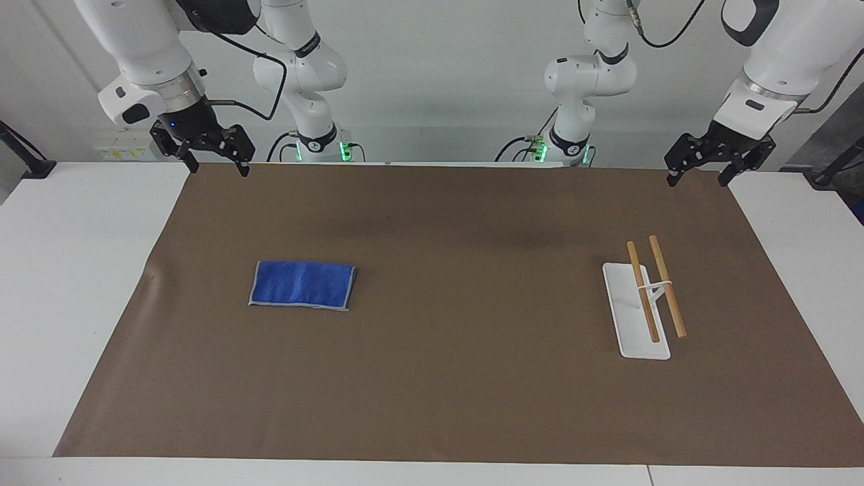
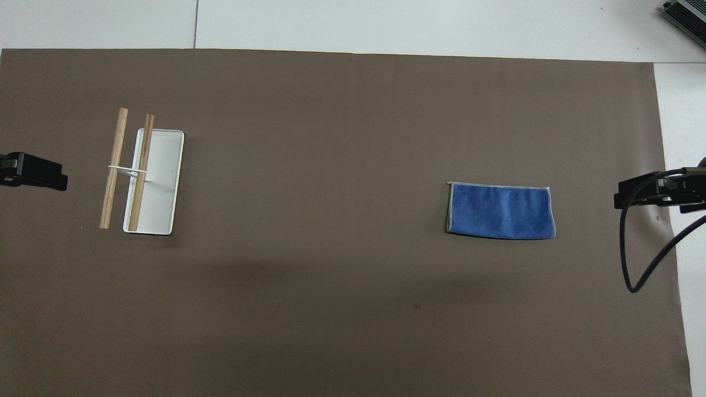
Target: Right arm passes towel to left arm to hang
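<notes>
Bright blue towel (image 1: 302, 285) edged pale grey, brown mat (image 1: 459, 398), white rack (image 1: 634, 317) with tan wooden rods.

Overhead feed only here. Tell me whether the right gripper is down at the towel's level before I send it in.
Observer: It is not. The right gripper hangs in the air over the edge of the brown mat at the robots' end, well apart from the towel.
Operator: Report its jaws.
Observer: They stand open, with nothing between them.
Operator: Now the left gripper.
Observer: The left gripper waits raised over the mat's side edge at the left arm's end, its jaws open and empty.
</notes>
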Robot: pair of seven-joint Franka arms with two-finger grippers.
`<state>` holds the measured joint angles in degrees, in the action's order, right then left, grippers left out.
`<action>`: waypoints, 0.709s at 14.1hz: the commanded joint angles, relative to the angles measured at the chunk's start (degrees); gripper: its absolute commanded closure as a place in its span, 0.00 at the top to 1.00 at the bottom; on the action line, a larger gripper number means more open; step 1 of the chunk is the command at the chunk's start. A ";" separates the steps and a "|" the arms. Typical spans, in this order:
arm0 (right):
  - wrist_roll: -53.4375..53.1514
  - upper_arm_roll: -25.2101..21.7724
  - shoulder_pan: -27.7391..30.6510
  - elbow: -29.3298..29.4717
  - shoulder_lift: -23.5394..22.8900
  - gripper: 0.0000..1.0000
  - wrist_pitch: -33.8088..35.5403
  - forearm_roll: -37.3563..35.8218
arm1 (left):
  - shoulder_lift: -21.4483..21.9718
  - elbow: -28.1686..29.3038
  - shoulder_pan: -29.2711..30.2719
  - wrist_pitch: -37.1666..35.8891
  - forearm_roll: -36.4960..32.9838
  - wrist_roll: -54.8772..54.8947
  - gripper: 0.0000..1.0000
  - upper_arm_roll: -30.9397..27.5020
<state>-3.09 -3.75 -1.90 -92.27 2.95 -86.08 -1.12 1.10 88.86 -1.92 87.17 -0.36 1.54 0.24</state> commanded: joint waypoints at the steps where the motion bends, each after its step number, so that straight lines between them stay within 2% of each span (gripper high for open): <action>1: -1.21 0.33 0.23 0.24 -0.14 1.00 0.65 0.15 | 1.62 1.76 0.34 0.19 0.80 0.13 1.00 -0.07; 10: -0.16 -0.02 0.67 0.42 -0.14 1.00 0.48 0.50 | 1.62 1.76 0.34 0.19 0.80 0.13 1.00 -0.07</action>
<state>-3.10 -3.96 -1.88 -92.27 2.95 -86.07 -1.11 1.10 88.85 -1.92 87.17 -0.36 1.54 0.24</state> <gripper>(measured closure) 0.000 0.000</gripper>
